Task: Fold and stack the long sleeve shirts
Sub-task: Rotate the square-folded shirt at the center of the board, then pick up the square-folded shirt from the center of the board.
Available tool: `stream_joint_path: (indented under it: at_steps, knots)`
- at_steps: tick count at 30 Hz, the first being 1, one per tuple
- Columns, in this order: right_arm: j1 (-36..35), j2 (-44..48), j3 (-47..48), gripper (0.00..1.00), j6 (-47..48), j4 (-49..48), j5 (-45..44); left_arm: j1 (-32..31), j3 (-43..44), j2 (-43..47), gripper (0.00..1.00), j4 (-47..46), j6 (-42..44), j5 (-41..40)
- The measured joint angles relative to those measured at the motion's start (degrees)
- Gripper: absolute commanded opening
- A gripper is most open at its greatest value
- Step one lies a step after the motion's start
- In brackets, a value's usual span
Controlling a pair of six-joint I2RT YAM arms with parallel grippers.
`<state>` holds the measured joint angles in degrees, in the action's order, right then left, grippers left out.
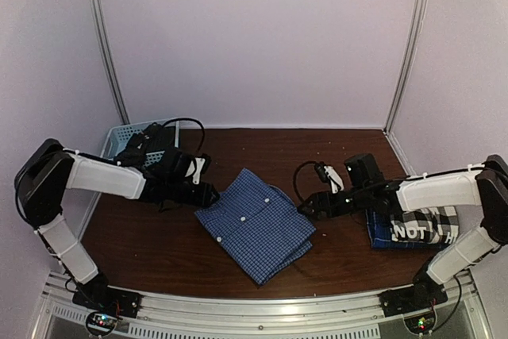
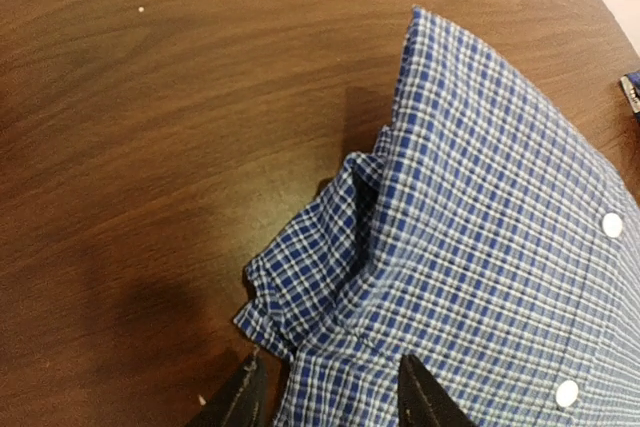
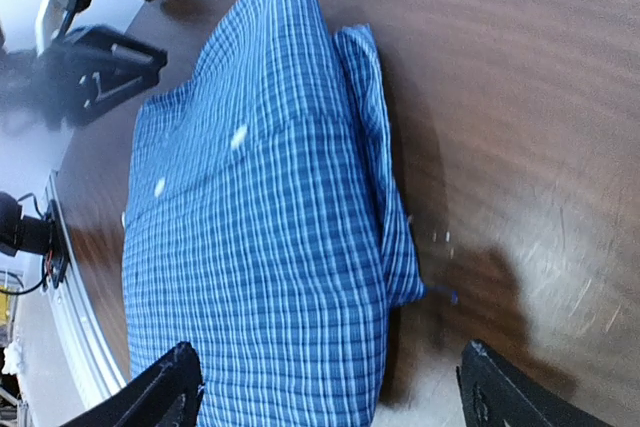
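A blue fine-check shirt (image 1: 255, 224) lies folded into a rough rectangle in the middle of a dark wooden desk (image 1: 333, 156). It is turned on the diagonal, one corner pointing at the near edge. White buttons (image 2: 611, 225) run along its upper face, and a folded layer of cloth sticks out from under its right side.

Near the right edge of the desk sits a folded black-and-white plaid shirt (image 1: 421, 226) with white lettering across it. It rests on a darker blue plaid shirt (image 1: 379, 236), whose edge shows at the left of that pile. The pile lies well apart from the blue check shirt.

The left gripper (image 2: 329, 367) hangs low at the left edge of the blue check shirt. Its fingers stand partly apart over the rumpled hem and are not clamped on it. The right gripper (image 3: 328, 352) hangs just off the shirt's right edge. Its fingers are spread wide and hold nothing.

A light blue lattice basket (image 1: 127, 136) stands at the far left corner of the desk, behind the left arm.
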<state>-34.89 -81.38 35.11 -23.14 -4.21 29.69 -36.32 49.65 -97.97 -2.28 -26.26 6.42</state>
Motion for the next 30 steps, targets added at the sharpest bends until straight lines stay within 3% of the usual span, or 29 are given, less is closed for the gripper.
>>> stream_joint_path:
  at_steps: [6, 10, 21, 30]
  knots:
    - [0.55, -11.41, 14.82, 0.91, 1.84, 3.5, -1.57, -0.2, -11.1, 14.03, 0.47, -4.24, -4.13, 1.18]
    - [0.63, -18.95, 21.14, 0.91, 2.67, 5.51, -0.39, -1.99, -18.64, 18.64, 0.47, -7.23, -9.09, 2.8]
    - [0.94, -29.7, 29.53, 0.89, 6.21, 9.66, 4.46, -9.97, -29.42, 20.5, 0.47, -13.99, -20.28, 5.53]
    - [2.29, -32.98, 30.67, 0.68, 7.43, 7.15, 13.81, -11.06, -29.51, 14.91, 0.44, -21.24, -23.43, 6.47]
